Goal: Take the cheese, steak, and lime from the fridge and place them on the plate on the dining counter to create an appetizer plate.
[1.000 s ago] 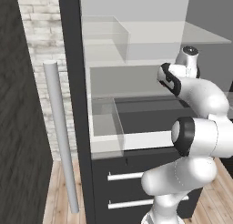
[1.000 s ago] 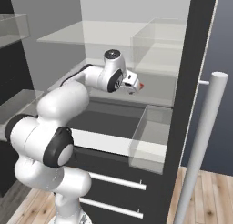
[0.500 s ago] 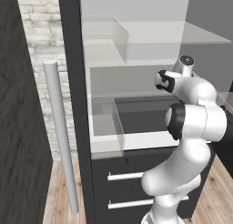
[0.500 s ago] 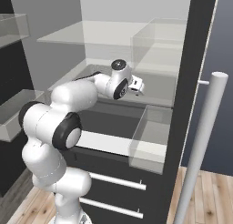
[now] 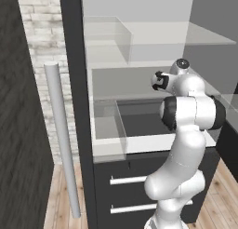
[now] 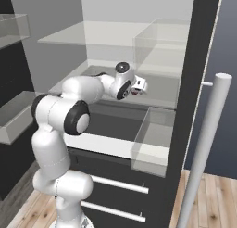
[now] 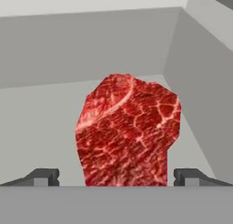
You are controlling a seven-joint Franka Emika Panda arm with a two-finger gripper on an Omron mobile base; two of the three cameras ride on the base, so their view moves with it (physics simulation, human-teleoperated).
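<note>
The steak (image 7: 127, 132), a red marbled chunk, sits on the pale floor of a shelf inside the open fridge (image 5: 76, 107), near the back corner where the shelf's rear wall meets a side wall, and in the hand view it stands right between the 2 dark fingertips (image 7: 43, 176) of the gripper (image 7: 116, 177). The jaws are spread wide, 1 tip on each side of the meat, apart from it and not pinching it. From the right base view the white arm reaches into the middle shelf with its hand (image 6: 137, 85) above and to the left of a clear bin (image 6: 155, 139) on the open door, and the fridge's long grey handle (image 6: 203, 143) stands in the foreground.
</note>
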